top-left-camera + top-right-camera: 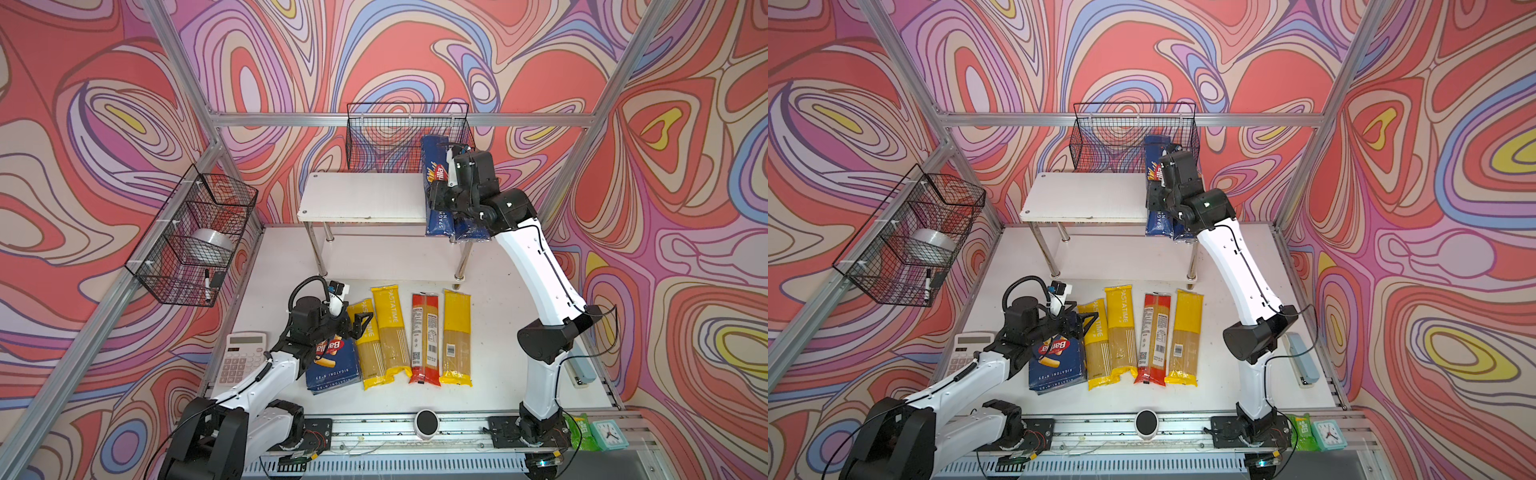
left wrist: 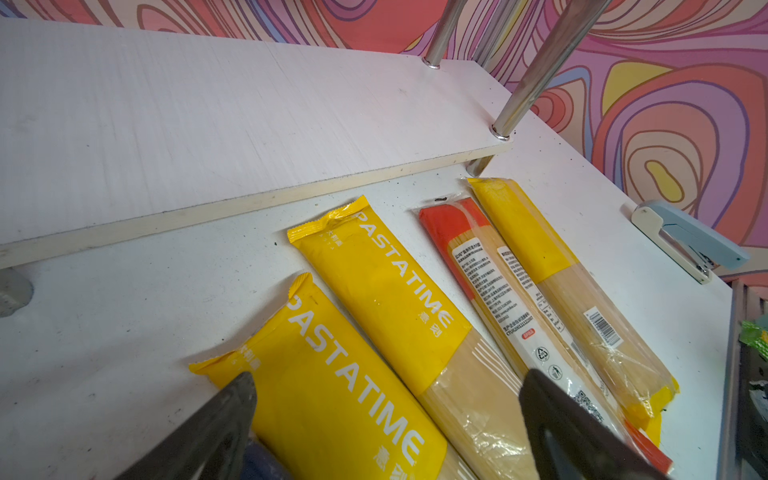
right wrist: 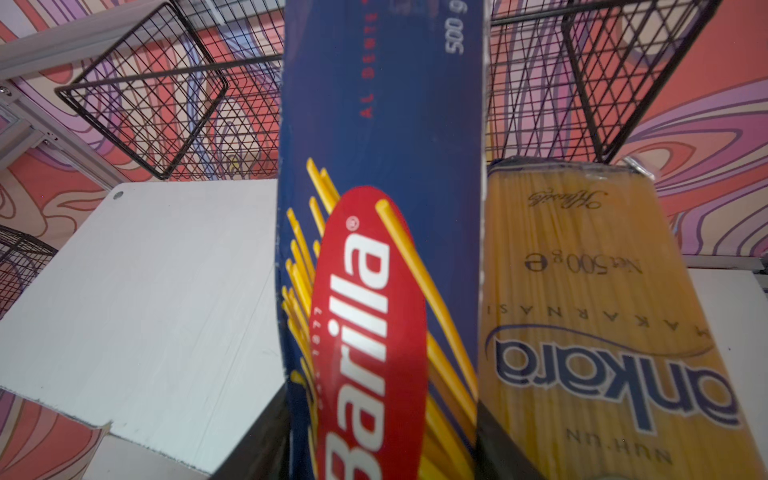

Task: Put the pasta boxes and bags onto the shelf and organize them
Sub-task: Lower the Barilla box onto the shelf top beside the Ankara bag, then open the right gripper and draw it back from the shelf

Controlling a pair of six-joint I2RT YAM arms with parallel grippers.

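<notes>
Right gripper (image 1: 437,198): your jaws straddle the spaghetti box (image 1: 432,160), which lies lengthwise at the right end of the shelf's (image 1: 365,197) top board. The gold-and-navy bag (image 3: 582,291) is just beside it. Pressing or clear, I cannot tell; the view is too close. Left gripper (image 2: 388,376): jaws apart, over the nearest yellow bag (image 2: 332,374).

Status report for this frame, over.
Left tool open, empty, over a PASTATIME bag. Right tool astride Barilla spaghetti box, grip unclear. Box at shelf top board beside ankara bag. Nothing blocking.
</notes>
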